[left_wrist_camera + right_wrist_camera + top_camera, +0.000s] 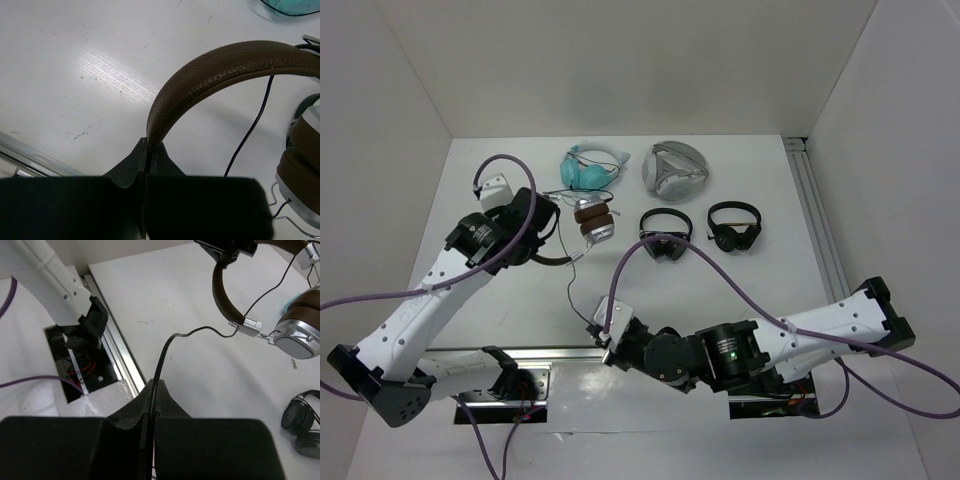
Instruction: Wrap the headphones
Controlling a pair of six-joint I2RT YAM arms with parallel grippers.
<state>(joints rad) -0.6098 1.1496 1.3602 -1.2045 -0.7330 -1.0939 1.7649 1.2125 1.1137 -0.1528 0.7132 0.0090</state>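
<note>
Item: headphones (590, 220), judged light; the stiff headband (215, 70) is pinched by the left claw (148, 147), opposite the earcups (296, 342). The limp, slippery-looking cable (165, 347) is pinched by the right claw (152, 390).

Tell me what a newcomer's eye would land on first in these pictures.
The left gripper is pinched shut on the brown headband of the headphones, left of centre in the overhead view. Nearer the front, the right gripper is shut on their thin black cable, which runs back toward the earcups. A teal pair lies just behind.
</note>
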